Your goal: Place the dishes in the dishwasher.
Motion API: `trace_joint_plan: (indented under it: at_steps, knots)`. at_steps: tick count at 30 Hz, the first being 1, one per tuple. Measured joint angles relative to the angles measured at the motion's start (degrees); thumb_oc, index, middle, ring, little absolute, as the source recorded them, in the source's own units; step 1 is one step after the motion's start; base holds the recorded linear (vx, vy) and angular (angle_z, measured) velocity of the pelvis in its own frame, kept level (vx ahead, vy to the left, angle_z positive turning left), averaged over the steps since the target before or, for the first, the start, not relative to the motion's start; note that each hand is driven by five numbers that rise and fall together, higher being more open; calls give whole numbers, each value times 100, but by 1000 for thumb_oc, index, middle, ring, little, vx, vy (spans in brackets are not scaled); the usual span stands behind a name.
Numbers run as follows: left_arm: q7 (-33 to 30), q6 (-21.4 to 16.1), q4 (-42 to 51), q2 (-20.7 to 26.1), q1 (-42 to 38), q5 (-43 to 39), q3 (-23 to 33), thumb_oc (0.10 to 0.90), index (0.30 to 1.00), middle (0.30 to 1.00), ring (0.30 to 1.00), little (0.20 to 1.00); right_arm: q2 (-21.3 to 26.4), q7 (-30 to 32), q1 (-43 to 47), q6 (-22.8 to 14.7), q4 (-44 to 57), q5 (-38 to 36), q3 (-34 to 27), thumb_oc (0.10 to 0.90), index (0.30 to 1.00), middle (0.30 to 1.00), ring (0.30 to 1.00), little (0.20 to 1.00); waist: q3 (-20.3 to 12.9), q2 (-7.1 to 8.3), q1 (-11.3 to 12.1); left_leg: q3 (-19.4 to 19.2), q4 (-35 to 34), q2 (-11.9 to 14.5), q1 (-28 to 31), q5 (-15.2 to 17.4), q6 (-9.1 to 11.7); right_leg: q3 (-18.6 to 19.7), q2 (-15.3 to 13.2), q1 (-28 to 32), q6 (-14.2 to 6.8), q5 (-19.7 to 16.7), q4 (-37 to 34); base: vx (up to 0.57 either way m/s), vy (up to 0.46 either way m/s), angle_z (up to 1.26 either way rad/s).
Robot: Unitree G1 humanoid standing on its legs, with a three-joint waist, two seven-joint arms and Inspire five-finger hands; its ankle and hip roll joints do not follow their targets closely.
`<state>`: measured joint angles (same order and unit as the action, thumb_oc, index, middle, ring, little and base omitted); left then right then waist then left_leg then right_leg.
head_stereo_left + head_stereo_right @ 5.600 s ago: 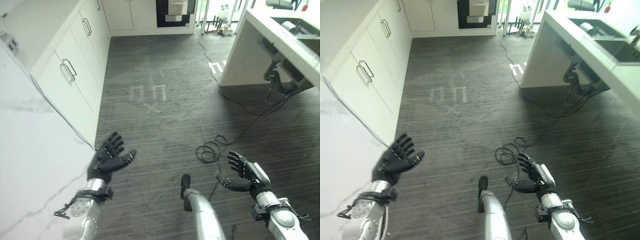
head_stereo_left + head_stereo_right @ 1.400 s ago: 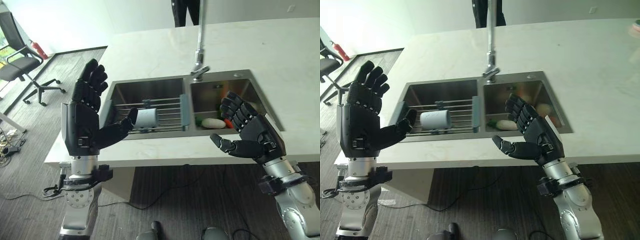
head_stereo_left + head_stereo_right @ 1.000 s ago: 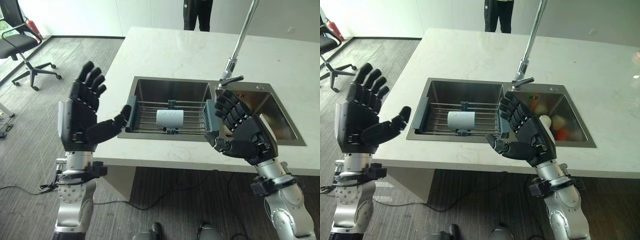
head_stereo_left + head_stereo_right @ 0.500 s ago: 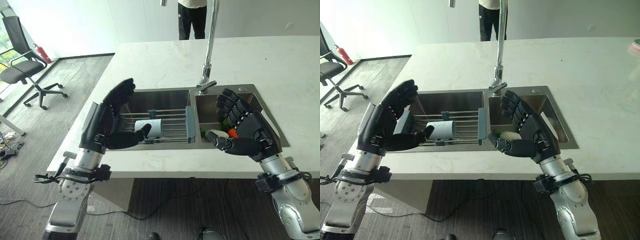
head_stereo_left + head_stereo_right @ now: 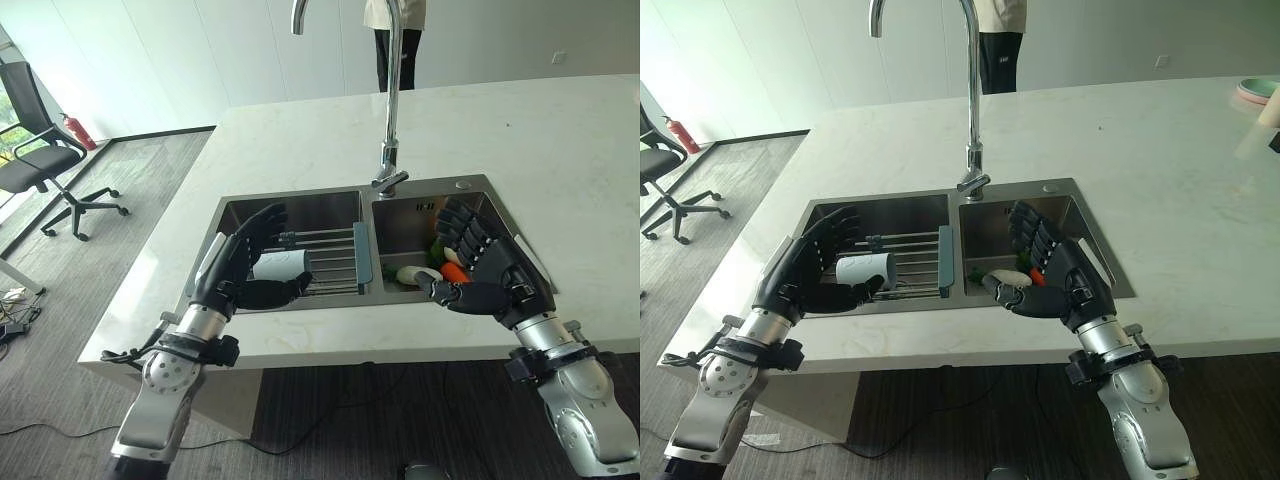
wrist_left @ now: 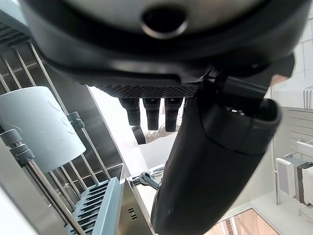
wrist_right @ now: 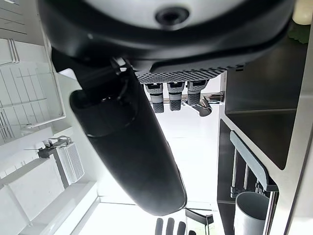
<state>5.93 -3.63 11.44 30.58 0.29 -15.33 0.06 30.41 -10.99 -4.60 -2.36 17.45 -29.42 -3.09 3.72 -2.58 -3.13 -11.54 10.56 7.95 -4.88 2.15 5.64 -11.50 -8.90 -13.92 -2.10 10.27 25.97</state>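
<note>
**Dishes in the sink now within reach of both hands**

Dishes are what you are after, and the nearest one is the pale cylindrical cup (image 5: 281,265) lying on its side on the steel wire rack (image 5: 330,262) that spans the left basin of the stainless double sink (image 5: 480,188). Compared with half a second ago, your left hand (image 5: 238,265) has moved from above the counter edge to above the rack, and its thumb now sits just in front of the cup while the fingers stay straight and slightly spread over it. Nothing is gripped yet; the left wrist view shows the cup beside the palm, apart from the fingers (image 6: 152,112).

Your right hand (image 5: 490,272) is hovering over the near rim of the right basin with its fingers spread and relaxed, holding nothing. Below it lie a white oval object (image 5: 412,274) and red and green items (image 5: 452,271) that I cannot identify with confidence.

The tall chrome tap (image 5: 389,90) stands between the two basins, and a person (image 5: 392,38) stands beyond the white marble counter (image 5: 540,130).

My reading: you are at the reach stage, with closing the left hand round the cup as the likely next move. No dishwasher is visible to me.
</note>
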Motion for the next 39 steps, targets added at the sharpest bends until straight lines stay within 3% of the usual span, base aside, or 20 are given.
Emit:
trace_joint_plan:
  at_steps: [4, 16, 23, 27, 30, 31, 32, 36, 39]
  knots:
    - [16, 0, -47, 105, -1, 22, 21, 800, 900, 900, 900, 900, 0, -15, 0, 13, 0, 1, 0, 800, 900, 900, 900, 900, -1, -2, 5, -12, -4, -5, 6, 4, -4, 5, 2, 14, -7, -24, -35, 0, 0, 0]
    - [185, 114, -902, 1267, -205, 555, 271, 800, 900, 900, 900, 900, 141, -166, 5, 183, -11, -1, -35, 800, 900, 900, 900, 900, 1, -51, -120, -222, -138, -23, 164, 17, -22, 173, -2, 40, -45, -77, -128, 17, 15, -7]
    - [785, 112, -1279, 2125, -690, 998, 294, 800, 900, 900, 900, 900, 380, -174, 21, 411, -12, -3, -75, 800, 900, 900, 900, 900, 3, -241, -156, -307, -203, -23, 224, 23, -21, 262, 68, 44, -58, -114, -187, 11, 28, -5]
    - [1078, 136, -1674, 2488, -928, 1010, 221, 800, 900, 900, 900, 900, 446, -222, 55, 432, -17, -5, -78, 800, 900, 900, 900, 900, 5, -254, -220, -397, -232, -19, 321, 38, -8, 318, 81, 79, -70, -106, -197, 4, 24, -12]
    - [1431, 234, -1892, 2895, -1406, 1184, -55, 800, 900, 900, 900, 900, 630, -293, 100, 504, -17, -7, -81, 800, 900, 900, 900, 900, 5, -262, -329, -431, -244, -20, 331, 38, -8, 349, 85, 64, -82, -117, -205, 12, 33, -9]
    - [1818, 238, -2174, 3392, -1861, 1247, -500, 800, 900, 900, 900, 900, 834, -361, 166, 553, -58, -14, -71, 800, 900, 900, 900, 900, 27, -303, -338, -519, -280, -17, 399, 38, -6, 428, 119, 62, -80, -130, -210, 15, 29, -19]
    - [1950, 262, -2334, 3584, -1975, 1366, -577, 800, 900, 900, 900, 900, 939, -372, 208, 553, -59, -31, -86, 800, 900, 900, 900, 900, 41, -359, -401, -538, -286, -20, 404, 43, -8, 446, 119, 59, -81, -130, -211, 13, 19, -19]
    - [2346, 361, -3203, 3622, -2891, 1641, -1212, 800, 900, 900, 900, 900, 1100, -375, 273, 625, -191, -198, -99, 800, 900, 900, 900, 900, 88, -500, -502, -555, -289, 2, 412, 49, 1, 473, 161, 45, -77, -134, -211, 2, 14, -5]
    - [2602, 327, -3215, 3620, -2886, 2052, -1410, 800, 900, 900, 900, 900, 1110, -399, 282, 647, -199, -233, -101, 800, 900, 900, 900, 900, 142, -527, -591, -560, -295, 9, 415, 55, 10, 480, 177, 40, -77, -132, -212, 4, 1, -1]
